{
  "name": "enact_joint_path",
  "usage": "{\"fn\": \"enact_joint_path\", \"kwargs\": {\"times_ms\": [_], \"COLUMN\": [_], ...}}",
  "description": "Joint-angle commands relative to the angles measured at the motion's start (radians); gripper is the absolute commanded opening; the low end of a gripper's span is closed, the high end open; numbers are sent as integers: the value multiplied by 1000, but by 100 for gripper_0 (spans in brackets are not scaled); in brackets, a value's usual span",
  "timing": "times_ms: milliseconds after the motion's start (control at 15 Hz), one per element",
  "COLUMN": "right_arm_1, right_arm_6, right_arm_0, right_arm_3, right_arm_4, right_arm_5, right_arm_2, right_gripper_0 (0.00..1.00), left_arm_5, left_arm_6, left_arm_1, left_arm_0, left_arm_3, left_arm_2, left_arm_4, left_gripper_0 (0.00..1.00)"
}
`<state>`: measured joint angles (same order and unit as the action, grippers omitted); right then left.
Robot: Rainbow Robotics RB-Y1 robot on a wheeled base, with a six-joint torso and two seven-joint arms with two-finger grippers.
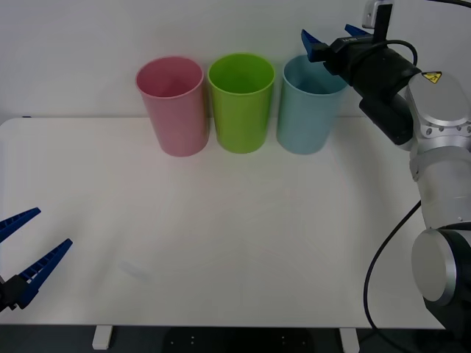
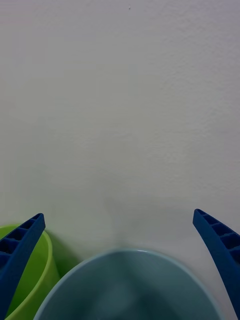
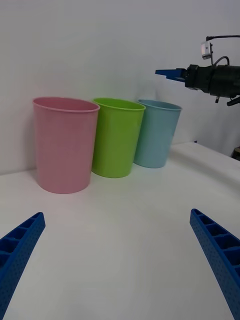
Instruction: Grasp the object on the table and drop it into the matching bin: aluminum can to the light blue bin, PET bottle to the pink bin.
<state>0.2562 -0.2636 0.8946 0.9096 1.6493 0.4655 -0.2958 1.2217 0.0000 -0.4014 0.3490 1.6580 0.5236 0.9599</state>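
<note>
Left gripper (image 1: pixel 23 248): was held well above the near left corner of the tabletop, its blue ribbed jaws spread apart with nothing between them; the front view cut off the arm behind it.
Left gripper, own wrist view (image 3: pixel 117 260): the two fingers stood wide at the corners, with bare white surface between them.
Tabletop (image 1: pixel 221 243): white, wide, with rounded corners; the three bins stood in a row along its far edge.
Pink bin (image 1: pixel 174 107): leftmost of the row, upright, just beside the lime green bin.
Lime green bin (image 1: pixel 241 103): middle of the row, upright, between the pink and the light blue.
Light blue bin (image 1: pixel 309 107): rightmost of the row, upright, its far rim partly covered by the right gripper in the front view.
Right gripper (image 1: pixel 333 38): raised over the light blue bin's rim at the far right, jaws apart and holding nothing.
Right wrist view: looked down past the open fingers (image 2: pixel 20 250) into the light blue bin (image 2: pixel 130 285), with a slice of the lime green bin (image 2: pixel 37 280) beside it and the white wall beyond.
Left wrist view: showed the row from the side and the right gripper (image 3: pixel 172 74) above the light blue bin (image 3: pixel 156 132).
Aluminum can: I could not make it out; the inside of the light blue bin looked dim and its bottom was cut off.
</note>
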Motion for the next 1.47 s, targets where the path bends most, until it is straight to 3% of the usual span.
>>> {"fn": "enact_joint_path", "kwargs": {"times_ms": [67, 267, 600, 1133, 1467], "right_arm_1": [3, 5, 21, 149, 196], "right_arm_6": [7, 9, 9, 50, 244], "right_arm_0": [-6, -68, -241, -637, -853], "right_arm_3": [5, 92, 313, 670, 782], "right_arm_4": [-5, -11, -63, -267, -358], "right_arm_5": [22, 44, 173, 219, 340], "right_arm_2": [-11, -9, -2, 141, 142], "right_gripper_0": [100, 100, 100, 100, 100], "left_arm_5": [0, 0, 0, 0, 0], "left_arm_6": [0, 0, 0, 0, 0], "left_arm_1": [0, 0, 0, 0, 0], "left_arm_0": [0, 0, 0, 0, 0], "left_arm_3": [0, 0, 0, 0, 0], "left_arm_2": [0, 0, 0, 0, 0], "left_arm_4": [0, 0, 0, 0, 0], "left_gripper_0": [100, 100, 100, 100, 100]}}
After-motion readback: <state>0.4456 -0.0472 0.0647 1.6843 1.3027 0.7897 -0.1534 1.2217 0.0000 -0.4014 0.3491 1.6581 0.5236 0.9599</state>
